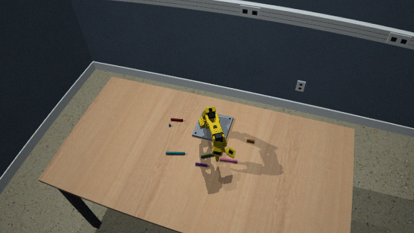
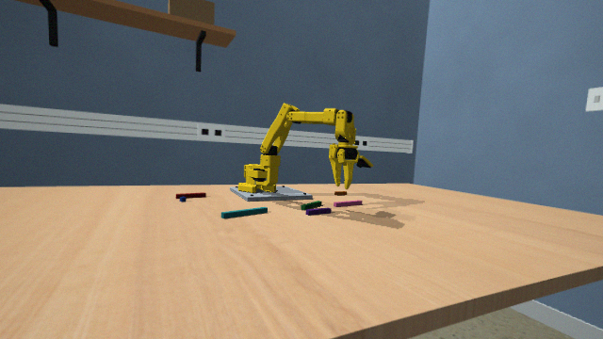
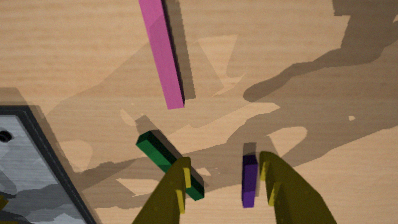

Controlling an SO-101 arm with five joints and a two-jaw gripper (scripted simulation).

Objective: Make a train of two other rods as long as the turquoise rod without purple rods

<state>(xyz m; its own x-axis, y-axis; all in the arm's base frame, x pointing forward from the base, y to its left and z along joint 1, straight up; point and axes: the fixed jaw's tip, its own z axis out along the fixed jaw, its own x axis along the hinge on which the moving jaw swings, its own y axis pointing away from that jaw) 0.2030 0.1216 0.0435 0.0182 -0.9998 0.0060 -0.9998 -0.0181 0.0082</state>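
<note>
"How does the turquoise rod point(image 1: 175, 153) point(image 2: 244, 213) look?"

"Long, straight and square-edged, a deep teal, lying flat on the table point(image 1: 129, 181) point(image 2: 198, 273) point(image 3: 75, 50), apart from the others."

"And the pink one point(image 1: 228, 160) point(image 2: 348, 203) point(image 3: 163, 55)?"

"Flat too, slim, its top a bright rose and one side in dark shade. The green rod point(image 1: 207, 156) point(image 2: 311, 205) point(image 3: 169, 164) lies near one end, at a slant, with the short purple rod point(image 1: 201, 164) point(image 2: 318, 211) point(image 3: 249, 182) close by."

"The blue?"

"A tiny block point(image 1: 169, 125) point(image 2: 183, 199) beside the dark red rod point(image 1: 176, 120) point(image 2: 190, 195), well apart from the pink. Its faces are too small to make out, I'd say."

"The gripper point(image 1: 217, 158) point(image 2: 342, 186) point(image 3: 225, 156)?"

"Above the table, fingers parted a little, holding nothing."
</note>
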